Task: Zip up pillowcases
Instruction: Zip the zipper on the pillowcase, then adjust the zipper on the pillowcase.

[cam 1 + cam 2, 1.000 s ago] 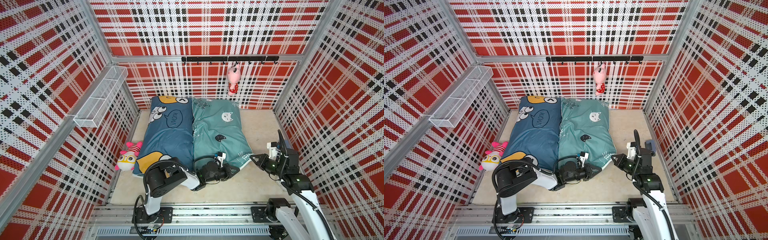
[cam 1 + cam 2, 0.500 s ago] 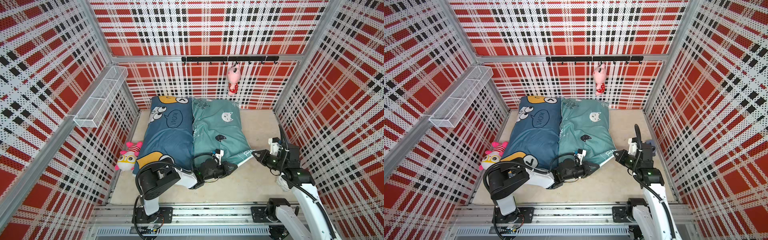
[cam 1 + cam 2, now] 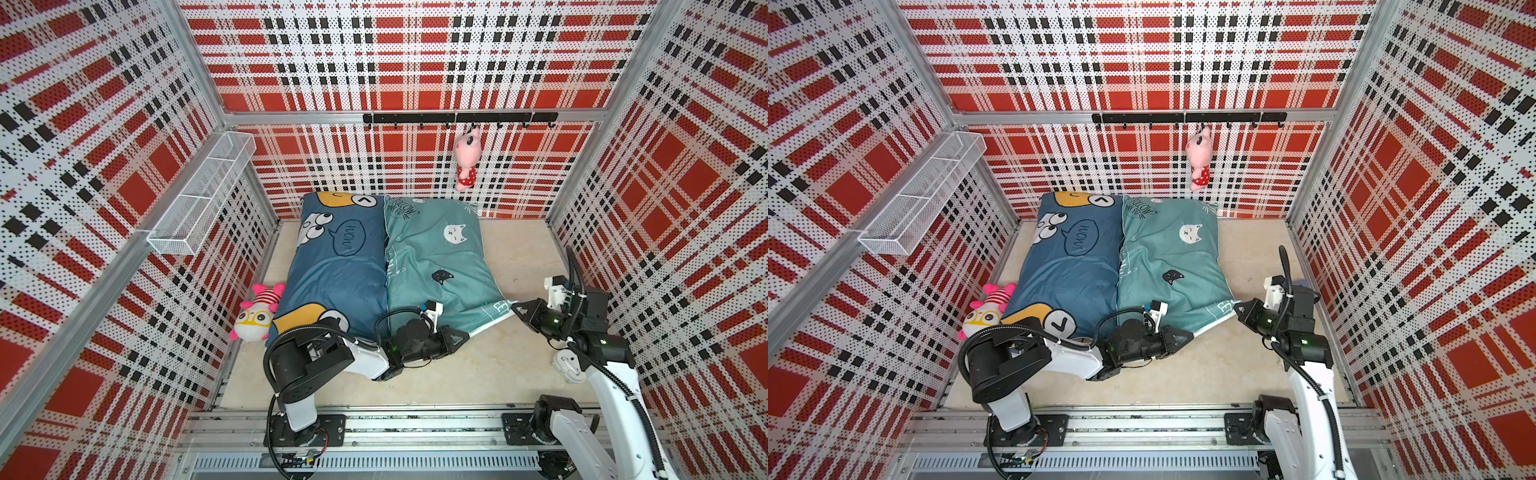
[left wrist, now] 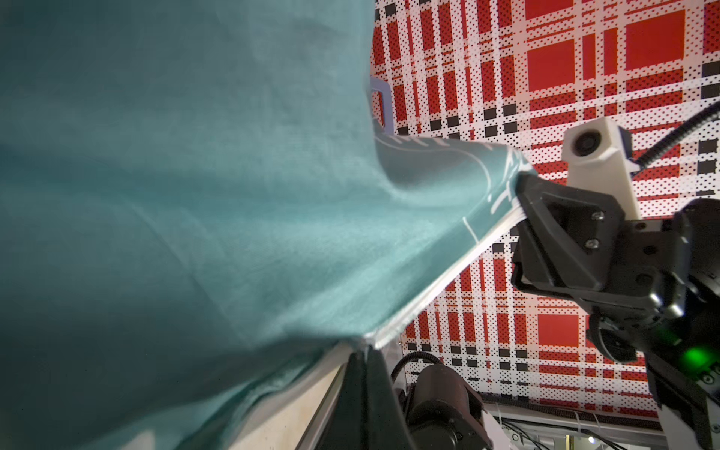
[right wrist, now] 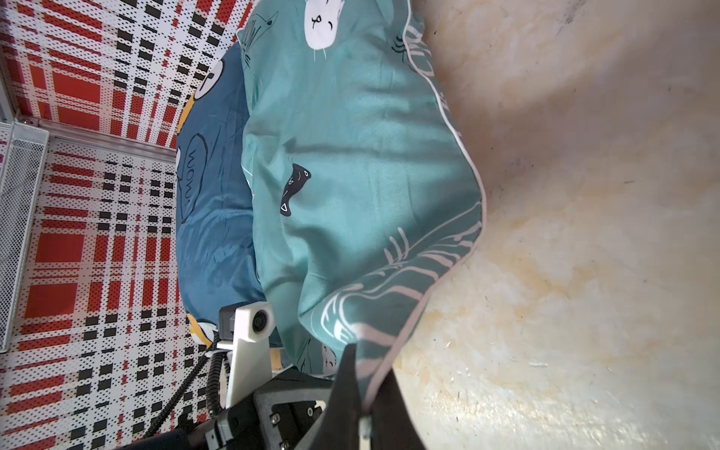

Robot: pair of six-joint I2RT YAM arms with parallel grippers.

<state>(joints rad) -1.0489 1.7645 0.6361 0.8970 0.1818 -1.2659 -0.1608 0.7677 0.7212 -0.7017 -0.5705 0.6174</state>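
Left wrist view: the left gripper (image 4: 364, 348) has its two black fingers pressed together on the white-piped near hem of the teal pillowcase (image 4: 195, 195), a large rectangular fabric cover printed with cat faces. From that pinch the piped hem runs in a straight, taut line to the right gripper (image 4: 522, 195). Its black fingers are clamped on the cover's near corner. The cloth at the left fingertips is blurred, so it cannot be told whether a zipper pull sits between them.

In the right wrist view, the corner with its white line drawing passes in between the right fingers. The stuffed body of the cover swells away beyond the fingertips and rests on the mottled beige tabletop (image 5: 584, 233).

In both top views the two grippers point toward each other along the teal hem, apart, with the corner drawn out to a point at the right one. The dark blue pillowcase (image 3: 336, 274), a rectangular fabric cover with yellow cartoon faces and a "WOW!" bubble, lies on the far side of the teal one from the right gripper. The two covers touch along their long edges. The left arm lies low across the blue cover's near end.

A pink-and-white plush toy with yellow glasses (image 3: 255, 316) lies behind the left arm's elbow, touching the blue cover's near corner. A pink plush toy in a red dotted dress (image 3: 467, 160) hangs from a black hook rail (image 3: 457, 118) on the back wall, well beyond both grippers.
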